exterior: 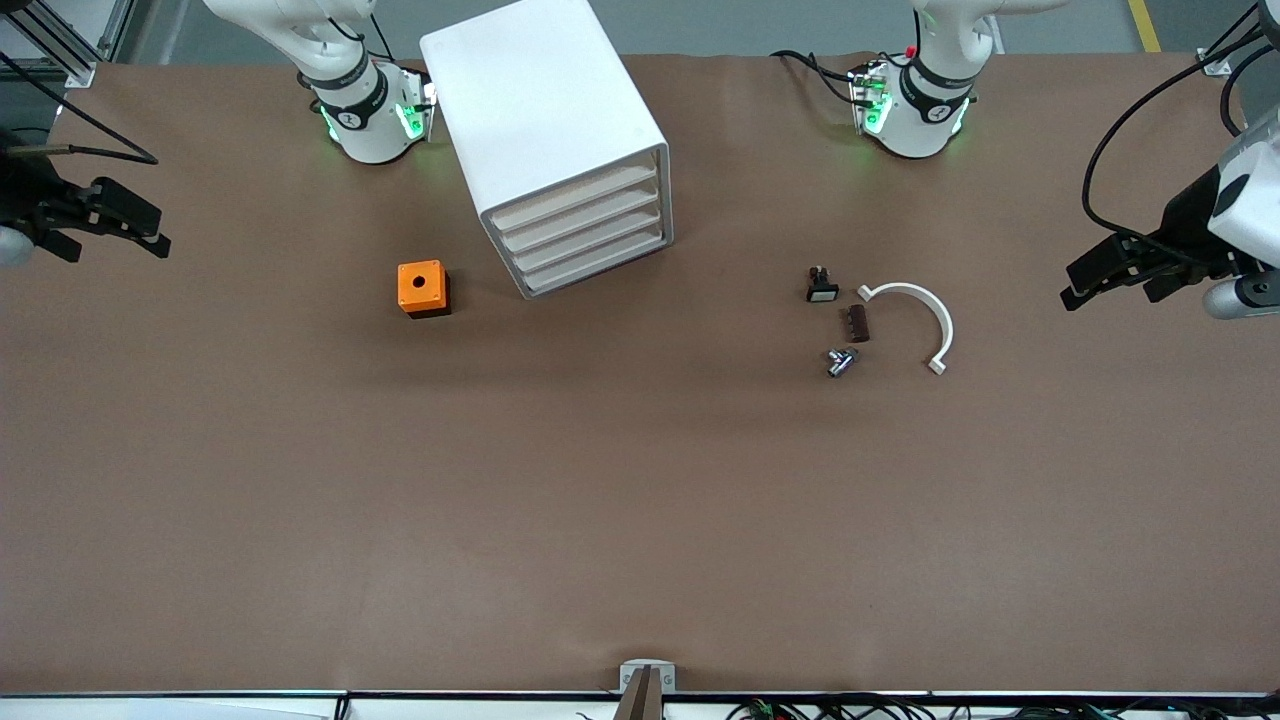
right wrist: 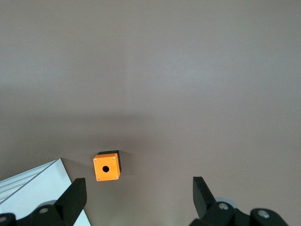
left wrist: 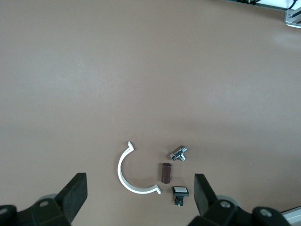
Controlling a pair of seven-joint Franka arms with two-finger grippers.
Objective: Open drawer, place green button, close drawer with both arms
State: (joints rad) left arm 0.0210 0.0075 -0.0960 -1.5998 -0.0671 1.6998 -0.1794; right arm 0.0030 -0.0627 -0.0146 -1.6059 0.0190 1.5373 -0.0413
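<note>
No green-capped button shows in any view. The white cabinet (exterior: 545, 120) stands between the arms' bases, its four drawers (exterior: 590, 238) all shut; its corner shows in the right wrist view (right wrist: 33, 190). My left gripper (exterior: 1072, 286) is open and empty, in the air at the left arm's end of the table. In the left wrist view it (left wrist: 139, 197) is over a group of small parts. My right gripper (exterior: 163, 232) is open and empty, in the air at the right arm's end. In the right wrist view it (right wrist: 138, 200) is over bare table beside the orange box (right wrist: 106, 166).
The orange box with a hole (exterior: 422, 288) sits beside the cabinet, toward the right arm's end. Toward the left arm's end lie a black button with a white face (exterior: 822, 287), a brown cylinder (exterior: 858, 323), a chrome fitting (exterior: 840, 361) and a white curved piece (exterior: 928, 312).
</note>
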